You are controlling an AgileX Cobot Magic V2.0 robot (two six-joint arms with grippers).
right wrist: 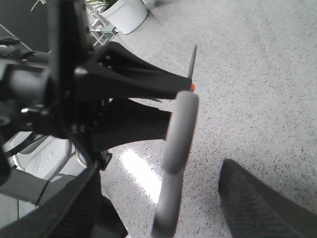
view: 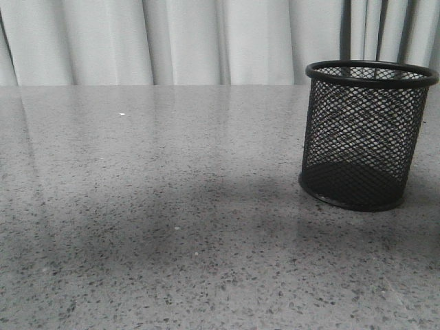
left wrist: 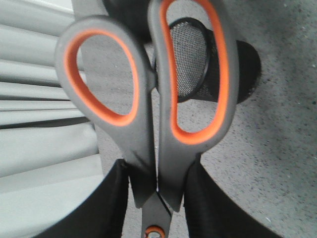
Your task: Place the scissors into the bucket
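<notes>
Okay, my left gripper (left wrist: 156, 198) clamped on scissors (left wrist: 153, 104) at blade root, handles out, aloft. Bucket (view: 368, 134) upright on table (view: 172, 206), front-right. My right gripper (right wrist: 163, 198) gapes, empty. Centre over rim, tip blades down before release.

Bucket (view: 363, 134) upright on table (view: 172, 206) at right, curtain (view: 172, 41) behind, scissors (left wrist: 153, 99) away from bucket.

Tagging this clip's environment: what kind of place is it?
Probably an indoor lab or office demo bench: a grey speckled stone-look tabletop, pale curtains behind it, and a potted plant on the floor nearby.
</notes>
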